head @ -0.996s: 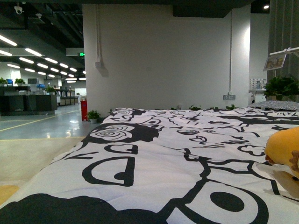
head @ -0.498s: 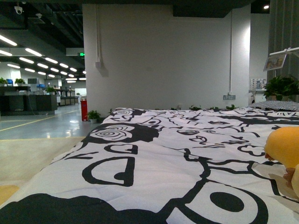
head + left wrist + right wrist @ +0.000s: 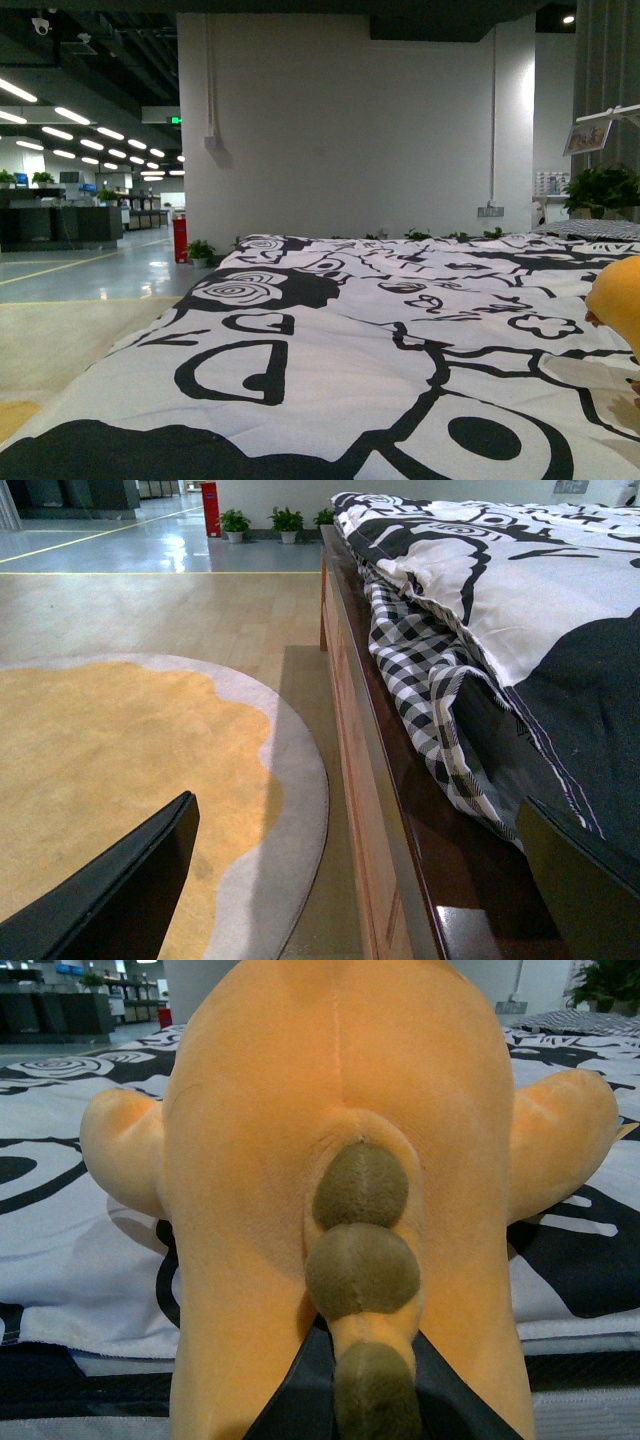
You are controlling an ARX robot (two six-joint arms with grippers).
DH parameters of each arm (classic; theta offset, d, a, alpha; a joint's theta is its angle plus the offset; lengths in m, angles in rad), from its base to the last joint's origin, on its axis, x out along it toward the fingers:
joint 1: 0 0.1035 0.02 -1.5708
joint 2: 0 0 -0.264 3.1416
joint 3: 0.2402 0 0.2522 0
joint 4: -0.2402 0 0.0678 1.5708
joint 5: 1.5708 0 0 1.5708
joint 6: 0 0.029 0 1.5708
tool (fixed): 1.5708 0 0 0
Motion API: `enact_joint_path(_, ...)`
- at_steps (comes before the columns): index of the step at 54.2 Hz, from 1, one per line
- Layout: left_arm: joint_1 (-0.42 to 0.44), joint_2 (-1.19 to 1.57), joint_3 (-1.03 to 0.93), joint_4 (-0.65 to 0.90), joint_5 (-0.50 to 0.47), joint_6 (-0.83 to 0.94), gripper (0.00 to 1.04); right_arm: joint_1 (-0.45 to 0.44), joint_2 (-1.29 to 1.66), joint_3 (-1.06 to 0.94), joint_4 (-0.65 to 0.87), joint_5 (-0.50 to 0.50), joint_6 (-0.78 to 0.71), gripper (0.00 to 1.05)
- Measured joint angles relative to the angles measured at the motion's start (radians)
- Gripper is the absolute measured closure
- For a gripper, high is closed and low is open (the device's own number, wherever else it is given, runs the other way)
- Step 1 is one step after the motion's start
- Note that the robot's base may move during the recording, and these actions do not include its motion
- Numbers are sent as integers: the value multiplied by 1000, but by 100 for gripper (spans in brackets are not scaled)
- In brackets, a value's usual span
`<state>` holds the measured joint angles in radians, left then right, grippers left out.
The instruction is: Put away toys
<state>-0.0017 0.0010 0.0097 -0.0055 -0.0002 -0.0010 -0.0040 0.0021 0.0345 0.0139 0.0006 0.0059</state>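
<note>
Orange plush toy (image 3: pixel 340 1160), tail pinched in right gripper (image 3: pixel 366 1340), shifted further right

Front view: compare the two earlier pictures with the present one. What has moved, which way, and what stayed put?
The plush toy has shifted toward the right edge and slightly upward, so less of it shows. No grasping or release is visible here. The patterned bedspread, white wall and office behind stayed put.

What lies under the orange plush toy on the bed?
The black-and-white patterned quilt is spread under the plush toy and shows on both sides of it. The patch directly beneath its body is covered by the toy itself. The right gripper is closed on its tail.
</note>
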Motion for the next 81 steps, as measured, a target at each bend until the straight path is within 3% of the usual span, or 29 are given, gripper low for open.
enact_joint_path(81,1,0,0,0,-6,0,6,3,0,-21,-10,-12,0,99)
